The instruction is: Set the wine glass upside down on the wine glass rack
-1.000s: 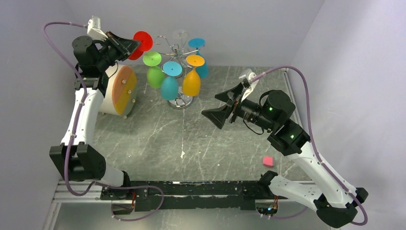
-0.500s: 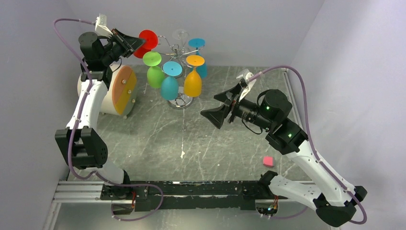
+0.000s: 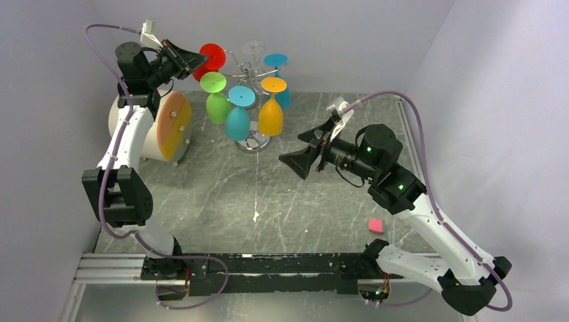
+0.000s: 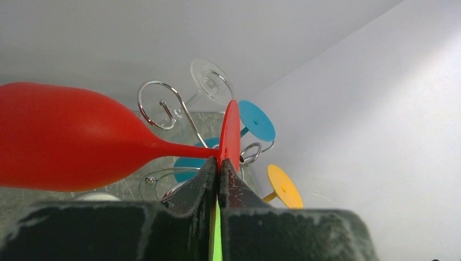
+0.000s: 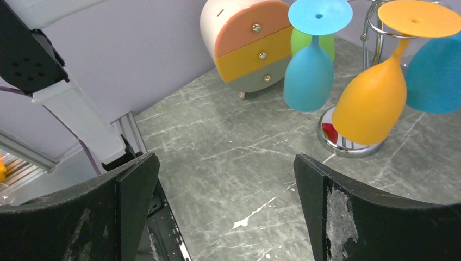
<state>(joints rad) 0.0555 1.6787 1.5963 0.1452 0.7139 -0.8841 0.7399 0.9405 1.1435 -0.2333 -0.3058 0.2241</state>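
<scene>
Left wrist, hand [image 4: 218,167] pinching wine glass [image 4: 65,138] foot

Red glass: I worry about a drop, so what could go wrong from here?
The left gripper pinches the red glass only at its thin foot, with the bowl hanging down at a tilt, so it could twist or slip. The rack has a free curl close to the clear glass and green glass, so the foot might knock them going in.
</scene>
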